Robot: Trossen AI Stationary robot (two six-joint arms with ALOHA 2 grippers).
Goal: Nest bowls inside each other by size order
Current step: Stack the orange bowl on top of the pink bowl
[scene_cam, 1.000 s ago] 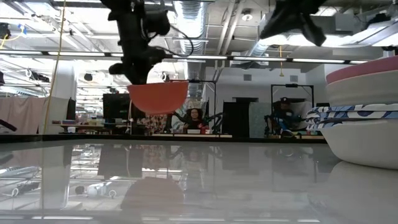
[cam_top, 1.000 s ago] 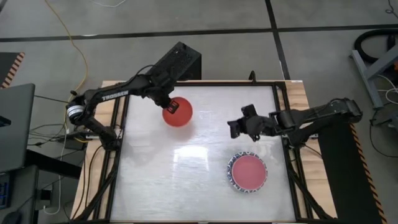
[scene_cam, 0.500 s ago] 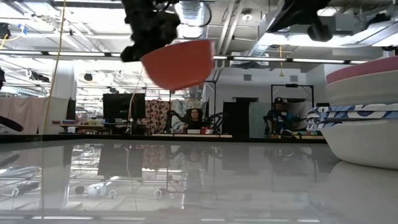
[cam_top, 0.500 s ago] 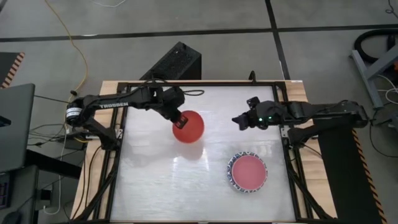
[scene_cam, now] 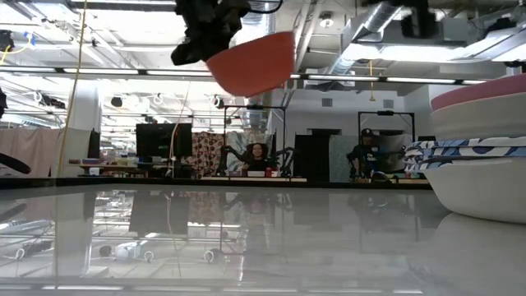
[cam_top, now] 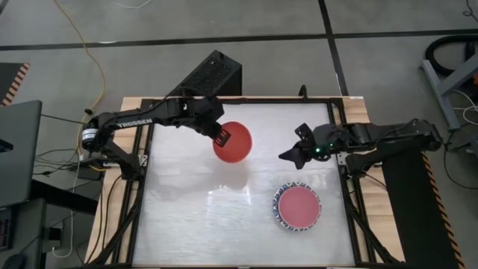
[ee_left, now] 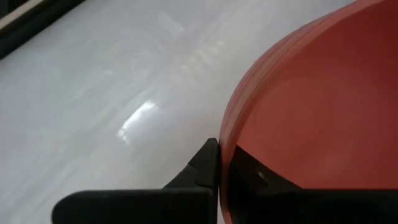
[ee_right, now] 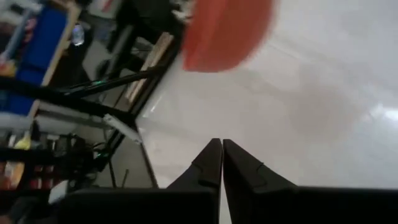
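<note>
- Carrying the red bowl (cam_top: 232, 142): left hand (cam_top: 221, 136) is clamped on its rim, bowl lifted clear of the worktop (cam_top: 187, 217) and tilted, over the middle of the far half.
- Nested stack (cam_top: 299, 208) sits near the worktop's right edge, toward the near side; pink bowl (cam_top: 299, 207) on top, blue-patterned rims showing beneath it in the low view.
- Right hand (cam_top: 287, 155) hangs empty above the right side, between red bowl and stack, fingers together.
- Progress, judged: nearly finished; no loose bowl visible on the worktop.
- Left to do: bring the red bowl over the stack and seat it inside the pink one.
</note>
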